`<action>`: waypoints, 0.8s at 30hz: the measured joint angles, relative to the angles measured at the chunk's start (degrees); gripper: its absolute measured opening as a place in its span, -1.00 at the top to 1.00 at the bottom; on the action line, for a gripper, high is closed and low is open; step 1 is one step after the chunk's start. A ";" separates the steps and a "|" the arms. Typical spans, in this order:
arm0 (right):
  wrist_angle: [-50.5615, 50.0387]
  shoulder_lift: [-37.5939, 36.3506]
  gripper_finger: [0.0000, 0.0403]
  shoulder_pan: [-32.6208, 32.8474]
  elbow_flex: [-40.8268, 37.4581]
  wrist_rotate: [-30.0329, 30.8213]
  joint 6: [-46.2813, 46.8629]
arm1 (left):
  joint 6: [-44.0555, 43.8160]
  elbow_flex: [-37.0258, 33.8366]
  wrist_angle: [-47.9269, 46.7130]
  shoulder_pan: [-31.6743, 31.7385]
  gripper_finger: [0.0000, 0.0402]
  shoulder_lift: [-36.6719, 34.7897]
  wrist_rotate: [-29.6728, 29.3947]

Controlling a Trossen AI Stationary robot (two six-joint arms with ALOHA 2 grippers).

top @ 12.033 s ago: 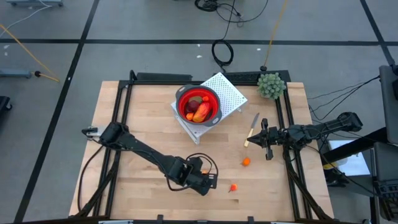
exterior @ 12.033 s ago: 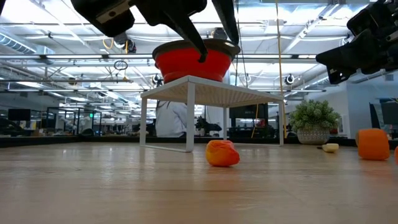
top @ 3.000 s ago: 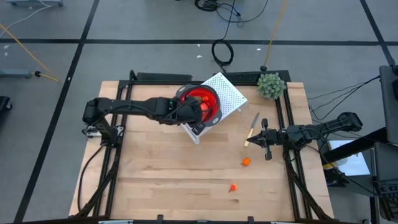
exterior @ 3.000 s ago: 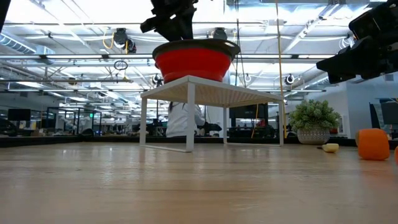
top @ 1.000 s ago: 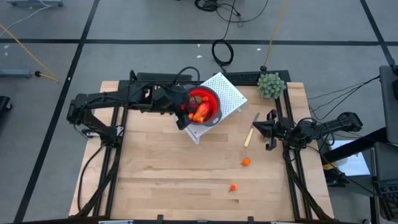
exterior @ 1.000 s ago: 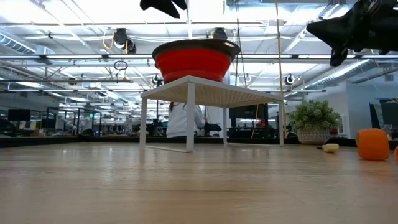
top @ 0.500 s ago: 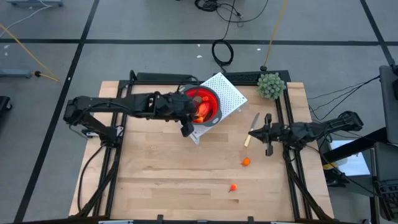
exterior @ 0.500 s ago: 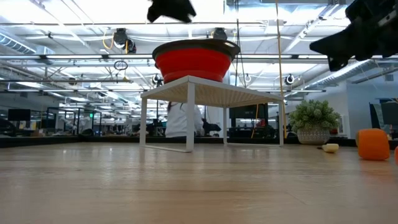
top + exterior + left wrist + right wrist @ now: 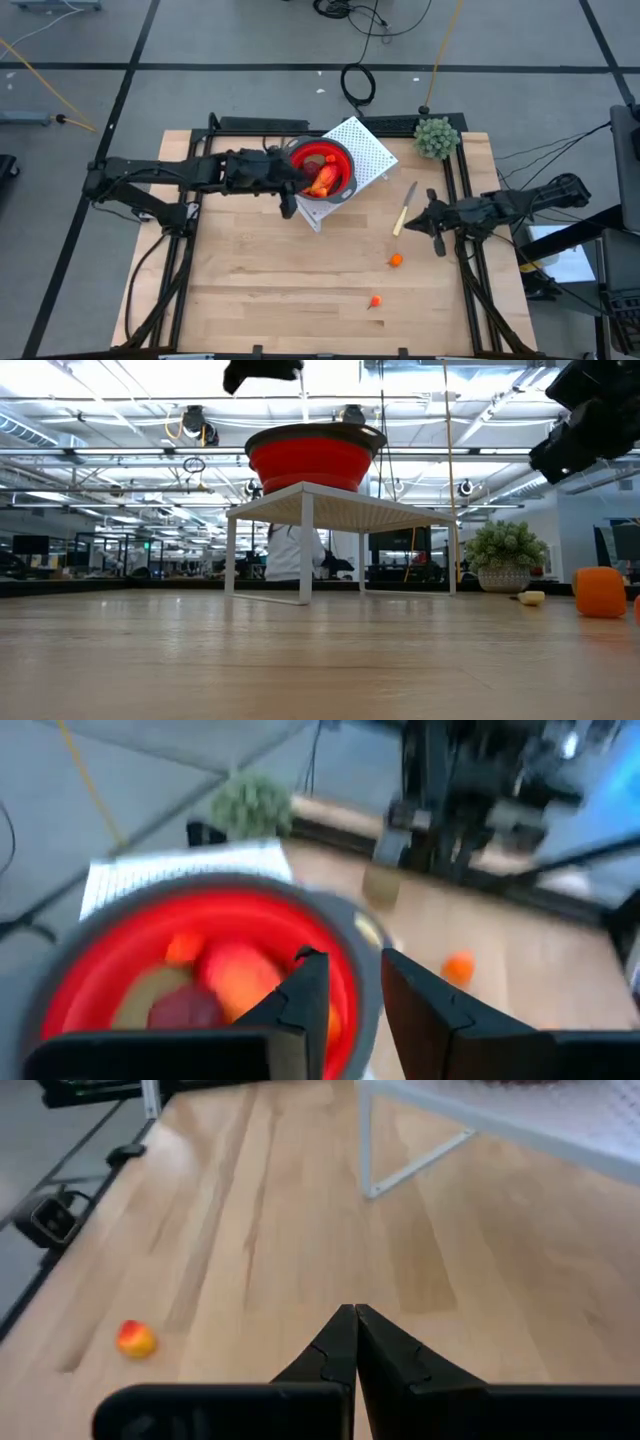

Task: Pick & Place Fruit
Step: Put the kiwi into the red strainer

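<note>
Nearest the front edge of the wooden surface (image 9: 250,290), one small orange fruit piece (image 9: 375,300) lies alone. A little farther back, a second orange piece (image 9: 396,260) sits just below the right pincer (image 9: 417,224). That pincer hangs above the surface, fingers pressed together, empty. Just beyond its tip lies the pale-handled knife (image 9: 404,209), flat on the wood.

Farther back, the red bowl (image 9: 322,169) stands on a white perforated rack (image 9: 365,150). Inside: red-and-yellow, orange and dark red fruit (image 9: 320,177) heaped together. The left pincer (image 9: 345,982) hovers at the bowl's left rim, above it; fingers a narrow gap apart, nothing between them.

Far right corner: green bushy plant (image 9: 436,137). In the low view, a person in a white top (image 9: 291,552) is seen behind the rack's legs.
</note>
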 joint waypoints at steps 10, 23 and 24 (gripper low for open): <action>-10.60 10.15 1.00 -0.01 8.13 -7.36 -0.33 | 2.10 -10.10 5.71 -1.11 0.54 -9.71 1.48; -20.07 22.22 1.00 0.00 14.09 -11.96 -0.07 | 2.98 -23.02 11.76 -3.18 0.54 -22.18 2.92; -21.13 23.10 1.00 0.00 14.73 -11.98 -0.25 | 2.99 -24.25 11.91 -3.48 0.54 -23.75 2.88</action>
